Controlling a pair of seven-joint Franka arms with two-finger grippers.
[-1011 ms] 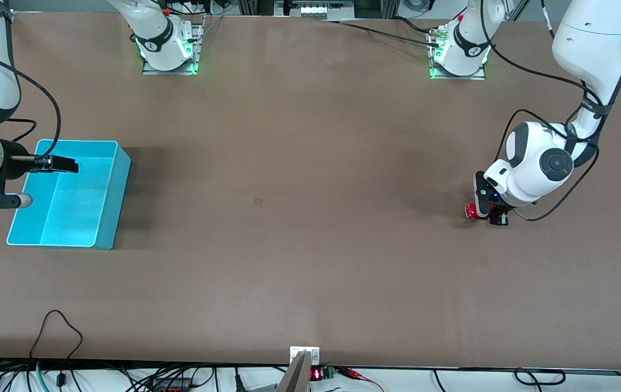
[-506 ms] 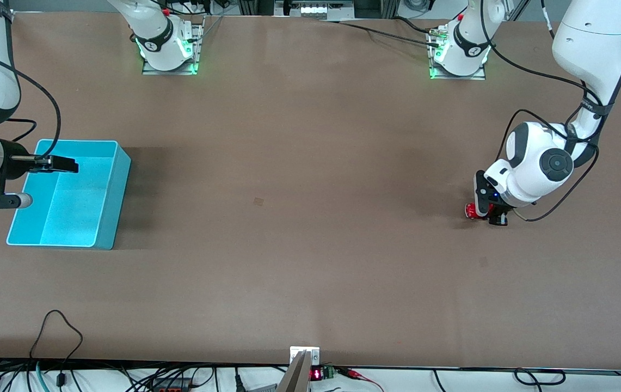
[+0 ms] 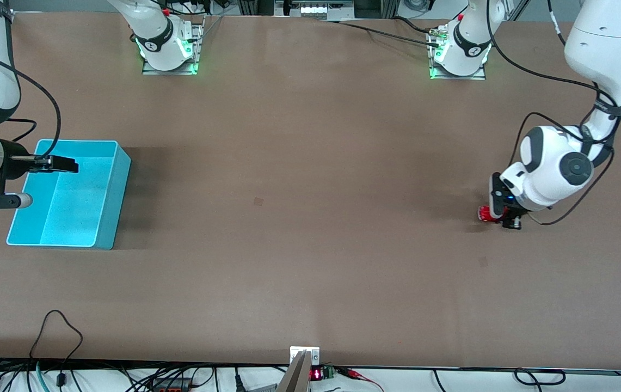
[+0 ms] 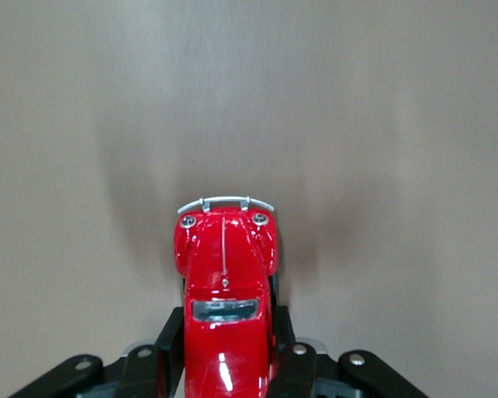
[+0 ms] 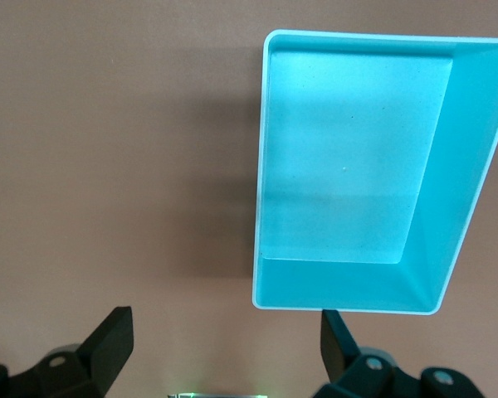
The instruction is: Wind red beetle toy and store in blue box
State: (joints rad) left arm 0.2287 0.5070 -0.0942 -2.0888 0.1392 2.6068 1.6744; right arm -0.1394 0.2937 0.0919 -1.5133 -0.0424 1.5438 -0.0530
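Beetle (image 3: 485,213) (image 4: 224,290) on counter (image 3: 310,218) at the left arm's end, clamped between left hand's (image 3: 502,216) (image 4: 227,352) fingers. Right hand (image 3: 60,164) (image 5: 228,344) waits wide open, holding nothing, above the box (image 3: 104,218) (image 5: 432,207).

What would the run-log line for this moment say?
left hand: shut on red beetle toy, on table | right hand: open, waiting over blue box | box: empty
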